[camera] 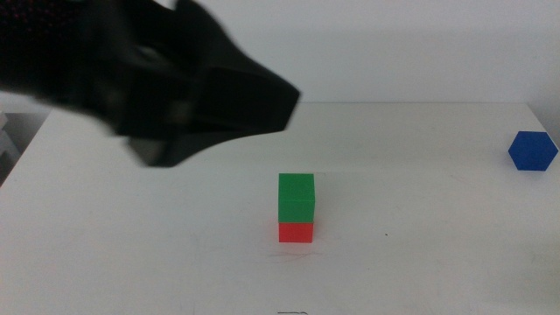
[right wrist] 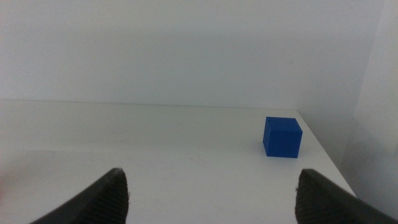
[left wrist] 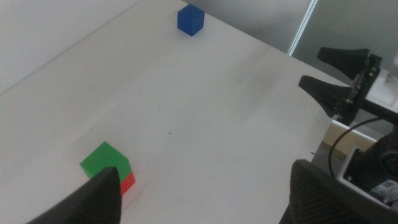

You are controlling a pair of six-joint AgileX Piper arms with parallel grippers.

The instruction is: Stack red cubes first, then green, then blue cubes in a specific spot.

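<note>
Green cube (camera: 296,197) sits on red cube (camera: 296,232), mid-bench.
Left gripper (left wrist: 202,193) above, jaws wide, empty; blue cube (camera: 532,150) far right; right gripper (right wrist: 211,196) jaws wide.

Middle camera looks forward and down over the table (camera: 131,254). My left wrist camera sits high, angled down between my jaws; the right sits low, facing level. All three share the blue cube (camera: 532,150).

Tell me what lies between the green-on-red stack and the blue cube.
Nothing: only bare white table runs from the green cube on the red cube to the blue cube, shown in the middle and left wrist views.
</note>
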